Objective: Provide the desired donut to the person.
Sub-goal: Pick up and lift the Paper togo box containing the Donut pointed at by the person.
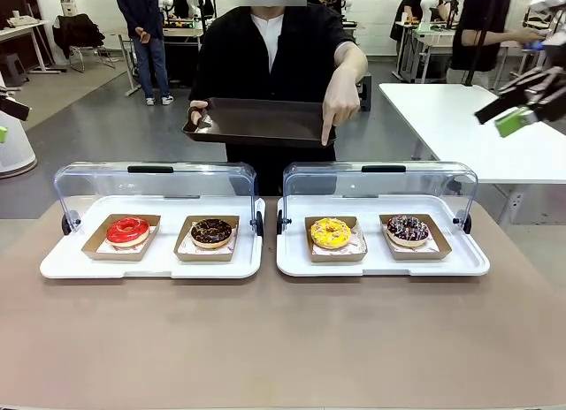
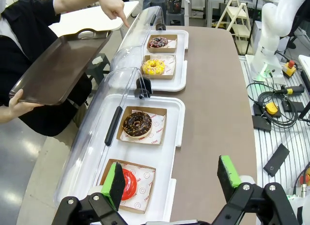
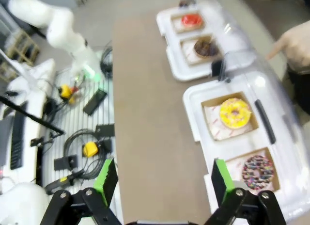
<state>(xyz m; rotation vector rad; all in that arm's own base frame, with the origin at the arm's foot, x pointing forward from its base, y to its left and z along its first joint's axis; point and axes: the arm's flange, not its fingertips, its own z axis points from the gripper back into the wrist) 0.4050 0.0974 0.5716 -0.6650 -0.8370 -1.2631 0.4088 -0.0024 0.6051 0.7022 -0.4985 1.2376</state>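
the person's hand (image 1: 340, 90) points down over the pushed-back lid (image 1: 380, 182) at the yellow donut (image 1: 329, 232), on the left half of the right white tray (image 1: 380, 267). it is likely the wanted one. the dark tray (image 1: 256, 123) is held out, probably to receive it. the left gripper (image 2: 171, 176) and right gripper (image 3: 164, 179) gape wide, empty. the sprinkled donut (image 1: 408, 229) sits close on its right.

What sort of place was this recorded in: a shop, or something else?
Probably a robotics lab staged as a donut counter: donuts sit in lidded display trays, yet a cabled yellow button box lies beside the table, and a plain white worktable stands beyond.
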